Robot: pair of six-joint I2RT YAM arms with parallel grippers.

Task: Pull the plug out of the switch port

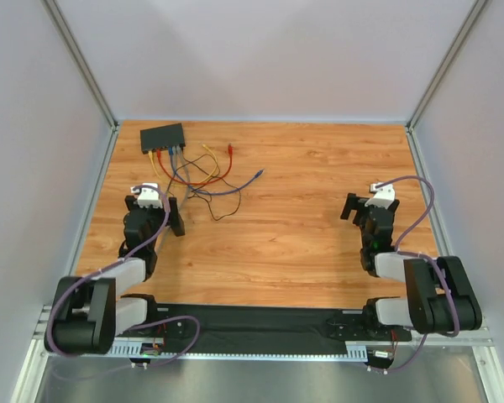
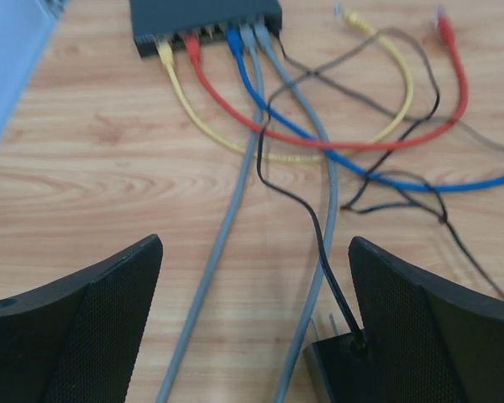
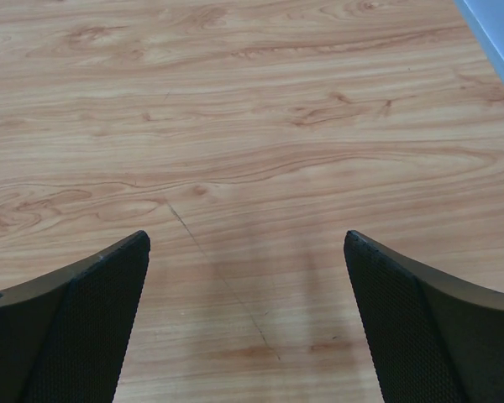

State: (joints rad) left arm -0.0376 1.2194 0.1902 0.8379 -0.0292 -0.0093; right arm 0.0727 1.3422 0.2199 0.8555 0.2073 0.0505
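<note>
Switch (image 1: 162, 137) sits in the desk's far-left corner with plugs (image 2: 233, 42) seated. Left gripper (image 2: 254, 243) gapes empty near it; right gripper (image 3: 245, 239) gapes empty too. Likely risks: tangled cables (image 2: 319, 143) snag, and the unheld switch drags along.

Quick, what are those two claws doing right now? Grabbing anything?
Left gripper: open, holding nothing.
Right gripper: open, holding nothing.
</note>
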